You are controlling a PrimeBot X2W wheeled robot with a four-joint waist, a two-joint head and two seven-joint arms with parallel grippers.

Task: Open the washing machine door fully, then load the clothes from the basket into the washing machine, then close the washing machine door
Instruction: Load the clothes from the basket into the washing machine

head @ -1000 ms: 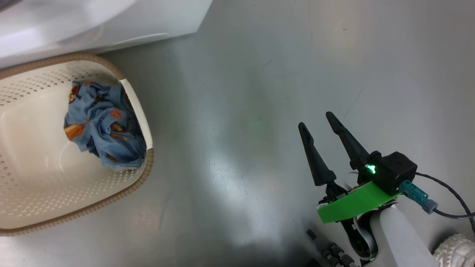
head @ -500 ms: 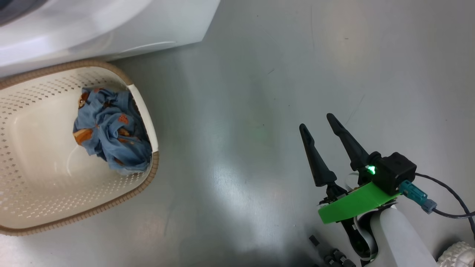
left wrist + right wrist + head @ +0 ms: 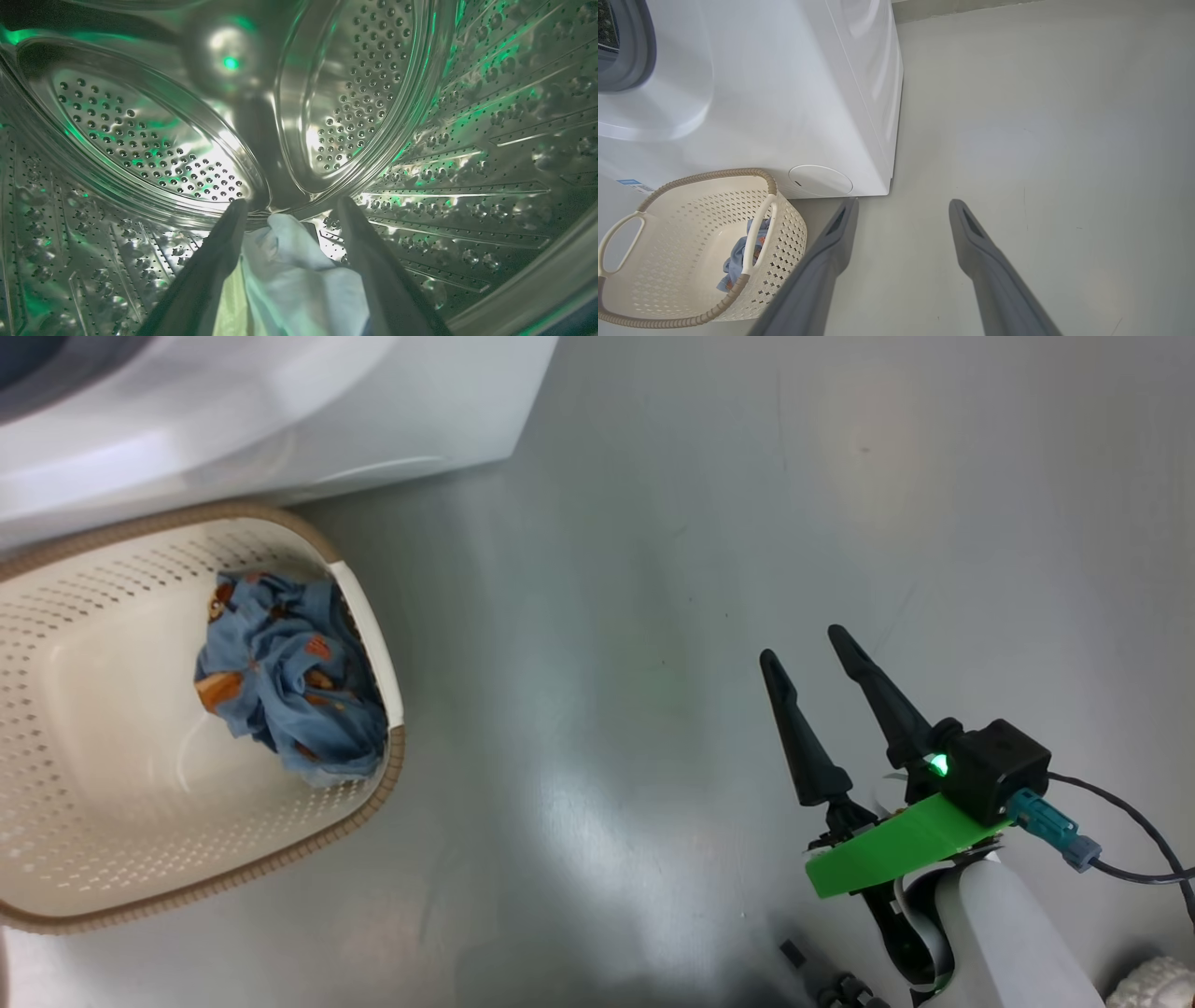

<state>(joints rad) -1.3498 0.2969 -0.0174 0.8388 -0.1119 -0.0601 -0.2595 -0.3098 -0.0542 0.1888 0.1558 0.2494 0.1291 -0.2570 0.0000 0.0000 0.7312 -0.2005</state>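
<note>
My left gripper (image 3: 292, 205) is deep inside the washing machine's steel perforated drum (image 3: 420, 93), open. A pale blue-white garment (image 3: 299, 280) with a cream fold beside it lies loose between its fingers. The cream basket (image 3: 392, 775) stands on the floor against the white washing machine (image 3: 280, 411). It holds a crumpled light blue garment with orange print (image 3: 289, 681). My right gripper (image 3: 801, 643) hangs open and empty over bare floor, well to the right of the basket. The right wrist view shows the basket (image 3: 710, 175), the blue garment (image 3: 738, 256) and the washing machine (image 3: 784, 93). The washing machine door is out of view.
The machine's grey-blue gasket (image 3: 640, 46) shows at the far left of the right wrist view, and its round service flap (image 3: 821, 180) sits low on the front beside the basket. Glossy grey floor (image 3: 653, 569) stretches between the basket and my right gripper.
The head camera has shifted, so basket and machine sit a little lower and further right in the picture. My right gripper holds its pose. My left gripper has gone from shut to open.
</note>
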